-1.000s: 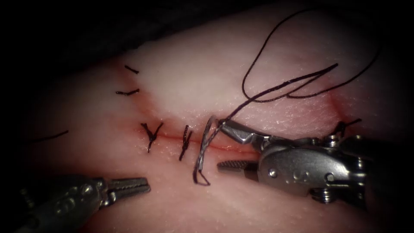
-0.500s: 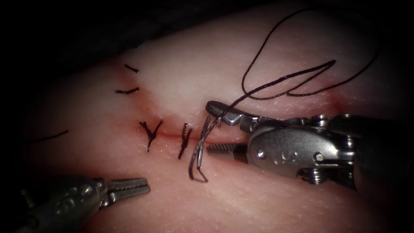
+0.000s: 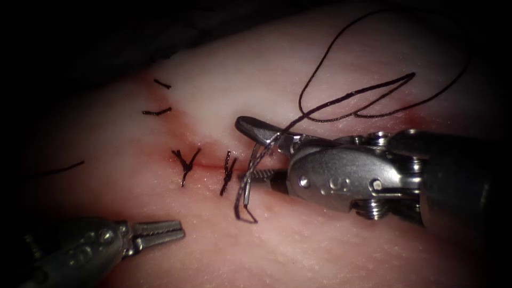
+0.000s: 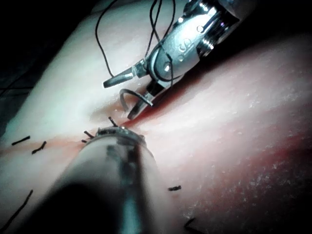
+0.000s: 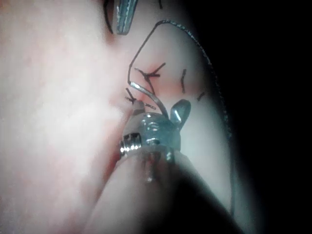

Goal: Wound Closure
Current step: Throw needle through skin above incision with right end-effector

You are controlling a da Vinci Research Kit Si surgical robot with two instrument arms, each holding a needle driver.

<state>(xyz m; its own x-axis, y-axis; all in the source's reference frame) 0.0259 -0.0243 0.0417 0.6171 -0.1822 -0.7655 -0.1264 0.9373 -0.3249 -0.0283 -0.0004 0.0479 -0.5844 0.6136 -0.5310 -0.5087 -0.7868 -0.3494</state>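
The curved needle [image 3: 249, 170] arches across the cut in the tissue [image 3: 224, 96], just right of two knotted stitches [image 3: 229, 173]. Its far end meets the tissue and its near end stands free; whether the tip is buried I cannot tell. My right tool [image 3: 242, 150] reaches in from the right, open, one jaw on each side of the needle's arc and holding nothing. The same needle [image 4: 124, 97] and right tool [image 4: 119, 100] appear in the left wrist view. Black thread [image 3: 330, 106] runs from the needle's lower end in loose loops over the far tissue. My left tool [image 3: 178, 230] lies low on the left, shut and holding nothing.
Short cut ends of thread [image 3: 157, 112] lie on the tissue at the upper left, and one more [image 3: 61, 170] at the far left. Red fluid [image 3: 208, 166] lines the cut.
My right tool has slid left and slightly up, staying open, so its jaws now straddle the needle. The left tool has not moved.
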